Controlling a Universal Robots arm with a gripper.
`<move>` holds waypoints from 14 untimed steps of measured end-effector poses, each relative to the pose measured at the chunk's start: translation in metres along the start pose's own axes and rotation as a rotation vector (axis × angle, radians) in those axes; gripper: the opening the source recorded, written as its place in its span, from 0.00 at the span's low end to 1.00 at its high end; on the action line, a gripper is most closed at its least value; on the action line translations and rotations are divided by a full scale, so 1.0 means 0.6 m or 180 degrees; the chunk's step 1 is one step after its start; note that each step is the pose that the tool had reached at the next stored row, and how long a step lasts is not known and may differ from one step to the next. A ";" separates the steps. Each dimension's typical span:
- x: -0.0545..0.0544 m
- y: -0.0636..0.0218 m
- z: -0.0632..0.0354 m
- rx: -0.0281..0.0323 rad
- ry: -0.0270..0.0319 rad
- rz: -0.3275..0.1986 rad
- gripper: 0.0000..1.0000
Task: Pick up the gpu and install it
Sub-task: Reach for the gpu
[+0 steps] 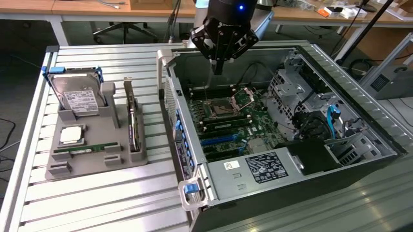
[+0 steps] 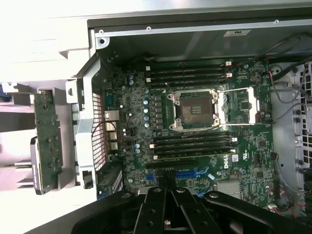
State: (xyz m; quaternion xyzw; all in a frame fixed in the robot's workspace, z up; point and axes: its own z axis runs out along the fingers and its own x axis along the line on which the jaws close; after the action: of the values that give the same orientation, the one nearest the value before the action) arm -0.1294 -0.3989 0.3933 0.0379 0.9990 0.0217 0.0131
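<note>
The gpu [image 1: 133,121] is a thin dark card with a metal end bracket. It stands on edge in a grey holder [image 1: 96,166] on the table, at the exterior view's left of the open computer case [image 1: 303,159]. The wrist view shows the gpu [image 2: 47,141] outside the case wall. My gripper [image 1: 217,67] hangs above the back of the case, over the motherboard [image 1: 242,118]. It is shut with nothing between its fingers. Its dark fingers [image 2: 157,204] come together over the memory slots.
The grey holder also carries a silver hard drive [image 1: 77,96], a square processor chip [image 1: 71,135] and a narrow green memory stick [image 1: 87,149]. Inside the case lie the open processor socket [image 1: 223,107], drive cages [image 1: 303,96] and cables. The slatted table [image 1: 96,203] stretches in front of the holder.
</note>
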 end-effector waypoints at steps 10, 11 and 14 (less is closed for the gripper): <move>0.005 0.000 0.000 0.0000 0.0000 0.0000 0.11; 0.006 0.000 0.000 0.0000 0.0000 0.0000 0.11; 0.007 -0.001 0.000 0.0001 0.0000 0.0000 0.11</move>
State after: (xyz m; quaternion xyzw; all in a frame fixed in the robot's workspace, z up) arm -0.1335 -0.3989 0.3933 0.0379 0.9990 0.0216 0.0130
